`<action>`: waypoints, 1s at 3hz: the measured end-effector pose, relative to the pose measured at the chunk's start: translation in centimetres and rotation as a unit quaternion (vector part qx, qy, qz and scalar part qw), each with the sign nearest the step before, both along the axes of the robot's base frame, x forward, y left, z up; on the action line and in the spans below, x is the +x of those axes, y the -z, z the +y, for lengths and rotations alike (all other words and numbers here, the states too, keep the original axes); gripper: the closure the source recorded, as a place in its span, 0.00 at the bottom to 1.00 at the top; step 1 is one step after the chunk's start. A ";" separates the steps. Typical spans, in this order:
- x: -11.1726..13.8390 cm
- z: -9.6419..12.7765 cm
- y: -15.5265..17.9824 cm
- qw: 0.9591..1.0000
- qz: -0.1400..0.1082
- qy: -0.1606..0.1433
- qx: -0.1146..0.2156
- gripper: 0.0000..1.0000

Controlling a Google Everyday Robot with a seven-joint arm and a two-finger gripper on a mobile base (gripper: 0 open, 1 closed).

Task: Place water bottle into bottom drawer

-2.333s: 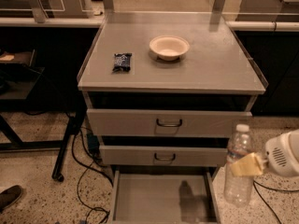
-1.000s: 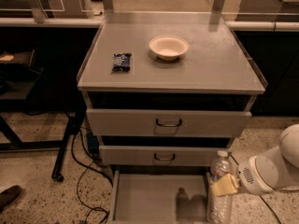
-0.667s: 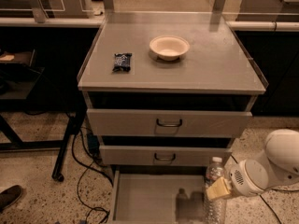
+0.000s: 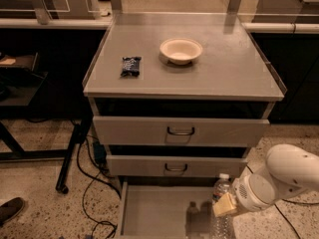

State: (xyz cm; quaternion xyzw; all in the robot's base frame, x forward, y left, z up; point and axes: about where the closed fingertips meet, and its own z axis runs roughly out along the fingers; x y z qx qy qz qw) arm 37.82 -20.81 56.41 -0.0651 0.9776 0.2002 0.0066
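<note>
Water bottle [image 4: 222, 189], one only, stands upright at the right edge of the open bottom drawer [image 4: 149, 214], near that drawer's back right corner, its white cap up and its base cut off by the lower edge of the view, so whether it rests on the grey floor cannot be told. The gripper [image 4: 224, 206] is closed on the water bottle around its middle, a tan finger pad [image 4: 225, 203] pressed across the clear plastic. The single white arm [image 4: 286, 176] reaches in from the right edge of the view. The bottom drawer is pulled out, and its flat floor shows only shadows. Above it are two upper drawers [image 4: 179, 132], both pushed in, each with one dark loop handle at the centre of its front. On the cabinet top [image 4: 239, 71] lie two things: one pale bowl [image 4: 181, 50] near the middle toward the back edge, and one dark snack packet [image 4: 131, 66] well apart from it toward the left edge. On the speckled ground left of the cabinet run dark cables [image 4: 87, 183], and one shoe [image 4: 10, 210] shows at the lower left corner.
</note>
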 end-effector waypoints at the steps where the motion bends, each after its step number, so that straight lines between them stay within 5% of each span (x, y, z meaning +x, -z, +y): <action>1: 1.0 0.3 4.7 0.999 0.034 0.013 0.002 1.00; 2: 1.0 0.4 4.9 0.999 0.036 0.014 0.002 1.00; 3: 0.7 1.1 8.9 0.997 0.071 0.032 0.011 1.00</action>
